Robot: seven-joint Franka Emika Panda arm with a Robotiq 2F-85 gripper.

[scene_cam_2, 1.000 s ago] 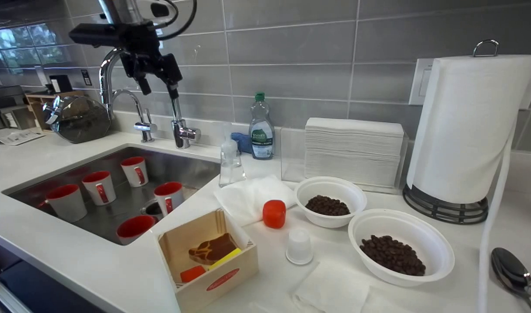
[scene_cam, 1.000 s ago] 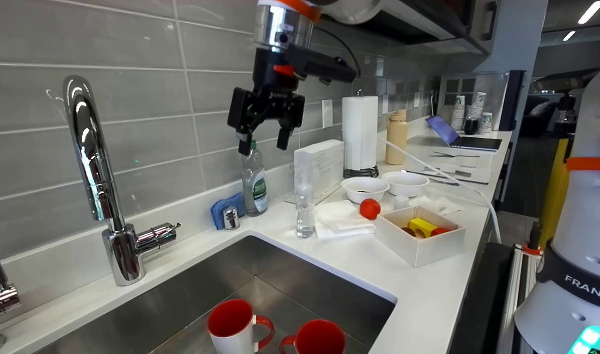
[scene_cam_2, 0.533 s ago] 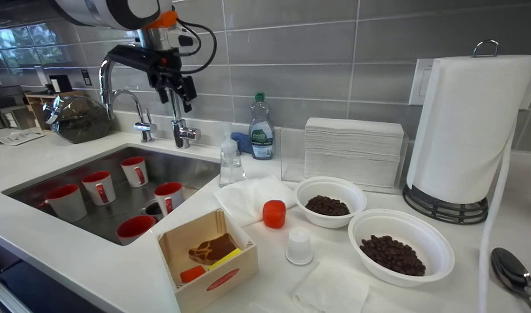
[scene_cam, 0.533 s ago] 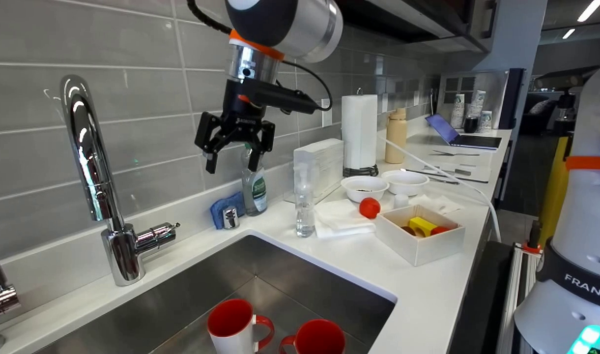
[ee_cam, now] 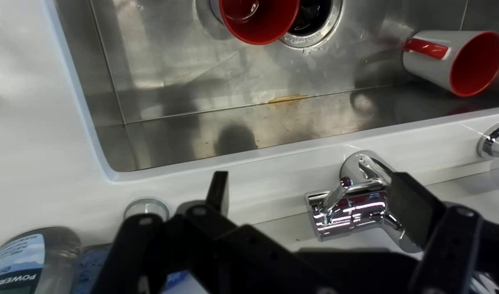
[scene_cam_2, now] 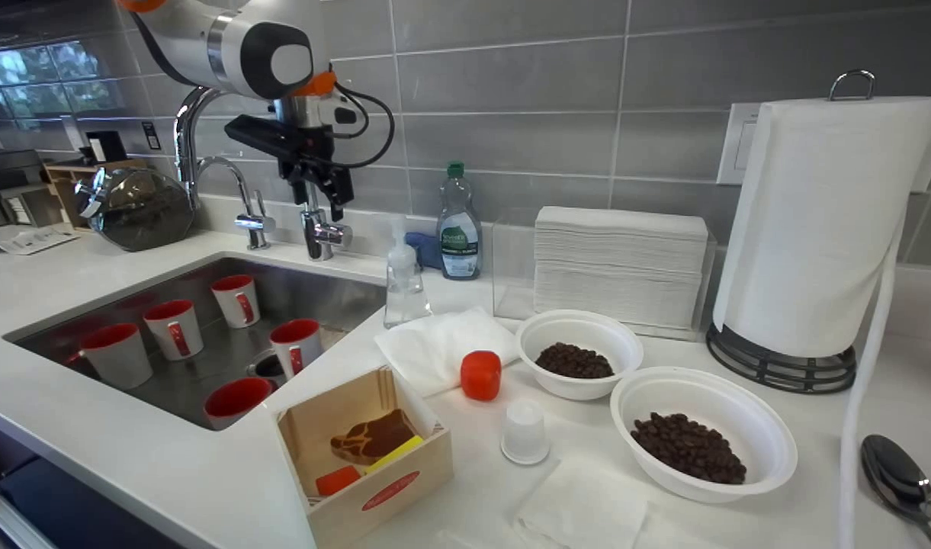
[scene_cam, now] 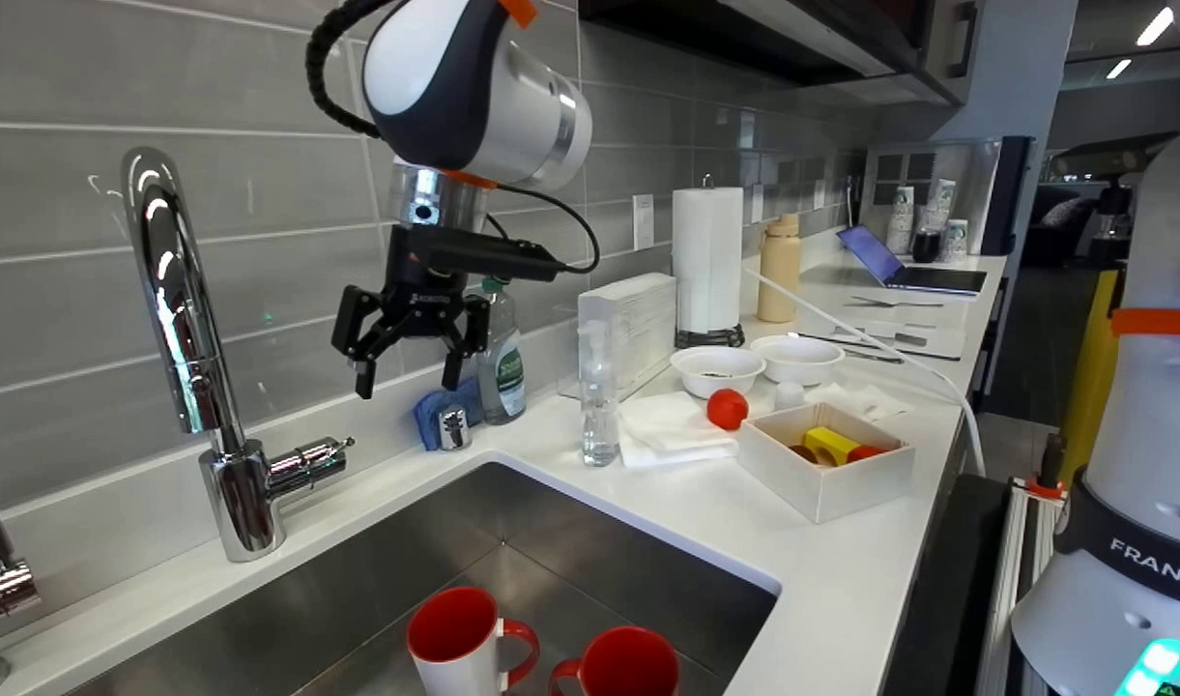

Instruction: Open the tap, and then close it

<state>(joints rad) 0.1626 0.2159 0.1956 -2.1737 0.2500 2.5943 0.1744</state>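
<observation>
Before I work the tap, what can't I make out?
Wrist view: part of the tap, behind one finger of the gripper.
In an exterior view: part of its neck, behind the arm and gripper.
In an exterior view: the smaller faucet, cut off by the left edge.
Wrist view: soap bottle, cut off by the lower edge.

The gripper (scene_cam_2: 318, 206) partly hides the tap (scene_cam_2: 318, 238) in an exterior view; the sink (scene_cam_2: 329, 291) holds mugs (scene_cam_2: 178, 339).

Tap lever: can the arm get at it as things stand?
Probably yes: the tool hangs open, higher than the tap lever, and nothing visible stands between them, though the arched spout may crowd the approach.
</observation>
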